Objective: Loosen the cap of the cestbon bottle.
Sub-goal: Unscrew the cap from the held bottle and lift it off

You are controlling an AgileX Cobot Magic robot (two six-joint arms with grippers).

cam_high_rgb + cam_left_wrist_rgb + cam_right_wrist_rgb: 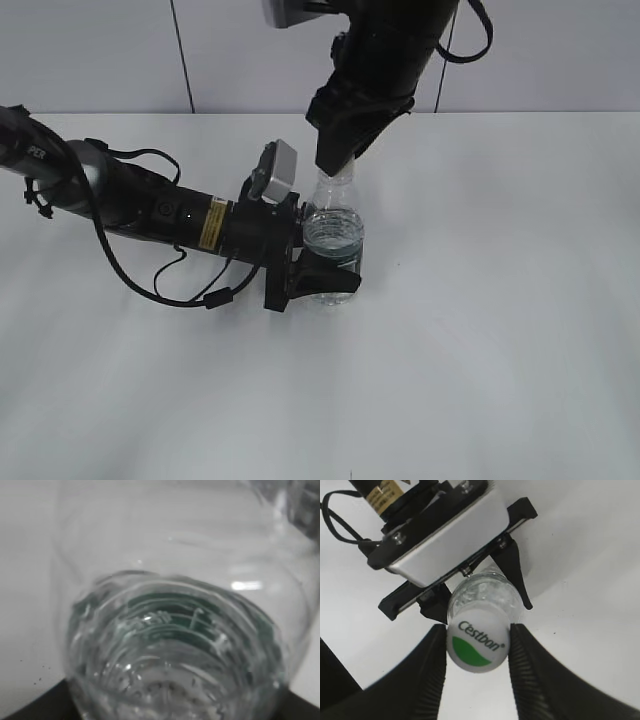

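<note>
The clear cestbon bottle (pixel 333 232) stands upright on the white table, part full of water, and it fills the left wrist view (pixel 175 630). My left gripper (pixel 325 272) reaches in from the left, lying flat, shut on the bottle's lower body. Its dark fingers (pixel 516 575) flank the bottle in the right wrist view. My right gripper (pixel 337 165) comes down from above onto the bottle's top. In the right wrist view the white cap (pixel 477 640) with its green mark sits between the two ribbed black fingers (pixel 432 660), which touch it on both sides. In the exterior view the cap is hidden.
The white table (pixel 500 330) stretches bare around the bottle. The left arm's body and black cables (pixel 160 285) lie across the table's left half. A pale wall with vertical seams (pixel 180 50) closes the back.
</note>
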